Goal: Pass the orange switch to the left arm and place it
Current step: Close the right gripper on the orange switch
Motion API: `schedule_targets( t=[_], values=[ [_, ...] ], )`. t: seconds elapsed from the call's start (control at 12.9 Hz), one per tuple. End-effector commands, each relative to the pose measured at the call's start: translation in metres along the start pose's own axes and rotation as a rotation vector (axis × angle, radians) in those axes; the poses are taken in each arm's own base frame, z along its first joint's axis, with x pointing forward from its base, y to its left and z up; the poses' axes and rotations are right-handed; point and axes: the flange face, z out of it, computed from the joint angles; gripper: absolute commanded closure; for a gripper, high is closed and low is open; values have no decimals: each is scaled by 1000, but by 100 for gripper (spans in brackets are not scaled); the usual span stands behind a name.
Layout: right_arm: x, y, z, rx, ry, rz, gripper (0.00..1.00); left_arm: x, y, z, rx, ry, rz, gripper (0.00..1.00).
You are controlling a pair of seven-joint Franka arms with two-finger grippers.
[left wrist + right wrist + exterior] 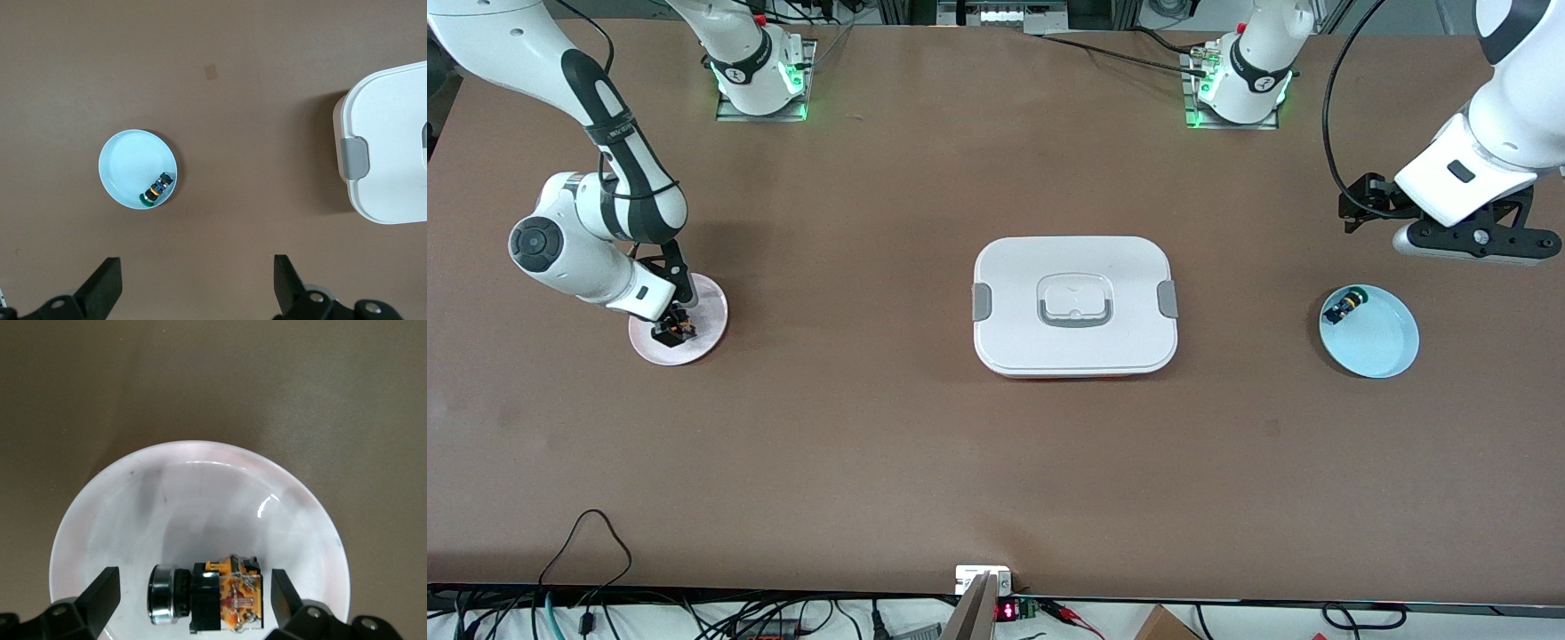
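The orange switch (213, 595), black with an orange body and a silver ring, lies on a pale pink plate (703, 333) at the right arm's end of the table. My right gripper (193, 590) is low over the plate, open, with one finger on each side of the switch and gaps on both. In the front view the switch (679, 331) shows just under that gripper (669, 327). The white box (1074, 305) with grey clips sits mid-table. My left gripper (198, 283) is open and empty, up over the table beside the light blue plate (1383, 342).
The light blue plate holds a small black part with blue and yellow-green bits (1344, 307), also in the left wrist view (156, 189). The box corner (383, 147) shows in the left wrist view. Cables run along the table's near edge.
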Motion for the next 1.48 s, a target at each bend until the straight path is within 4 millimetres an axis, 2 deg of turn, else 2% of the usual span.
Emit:
schedule_targets(
  t=[0.0, 0.86, 0.93, 1.17, 1.32, 1.4],
  values=[
    [-7, 3, 3, -56, -14, -65, 0, 3, -1, -5, 16, 2, -8, 0],
    [-15, -1, 15, -77, -14, -39, 0, 1, -9, -4, 15, -3, -16, 0],
    [-15, -1, 15, -77, -14, -34, 3, 1, -9, -4, 15, -3, -17, 0],
    [-15, -1, 15, -77, -14, -38, 32, 1, -7, -5, 15, -2, -14, 0],
    [-15, -2, 16, -75, -13, -42, 54, 1, -7, -5, 15, -2, -14, 0],
    [-14, -1, 14, -76, -14, -41, 72, 1, -7, -5, 15, -2, -13, 0]
  ],
)
